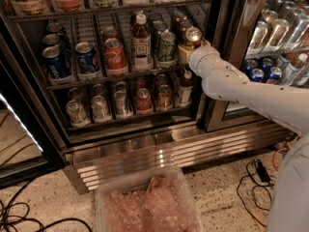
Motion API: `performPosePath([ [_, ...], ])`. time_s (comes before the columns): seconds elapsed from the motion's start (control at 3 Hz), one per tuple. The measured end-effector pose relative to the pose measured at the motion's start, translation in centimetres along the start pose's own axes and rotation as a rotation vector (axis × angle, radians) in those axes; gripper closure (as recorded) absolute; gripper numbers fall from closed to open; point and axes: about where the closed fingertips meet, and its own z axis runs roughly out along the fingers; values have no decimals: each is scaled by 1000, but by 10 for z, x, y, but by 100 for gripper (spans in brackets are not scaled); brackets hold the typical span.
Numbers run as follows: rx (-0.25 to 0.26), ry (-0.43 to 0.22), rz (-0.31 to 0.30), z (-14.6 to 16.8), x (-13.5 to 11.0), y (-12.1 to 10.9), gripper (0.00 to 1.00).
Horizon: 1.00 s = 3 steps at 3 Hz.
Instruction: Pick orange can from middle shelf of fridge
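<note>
The orange can is held just above the right end of the middle shelf of the fridge, behind the front rail. My gripper reaches in from the right on its white arm. Its tan fingers sit on both sides of the can's lower body, closed on it. The can is upright, with its silver lid showing above the fingers. A green can stands just left of it, then a dark bottle, a red Coca-Cola can and blue cans.
The lower rack holds silvery and rust-red cans. The dark door post stands behind my arm, with a second cooler beyond it. A clear plastic bin sits on the floor in front. Cables lie at the right.
</note>
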Motion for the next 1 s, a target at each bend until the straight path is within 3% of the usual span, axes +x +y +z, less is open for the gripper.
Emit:
performPosePath([
  [0.67,-51,-31,-24,-16,-14,2,100],
  [1.0,-113,-22,-16,-24,-12,10,100],
])
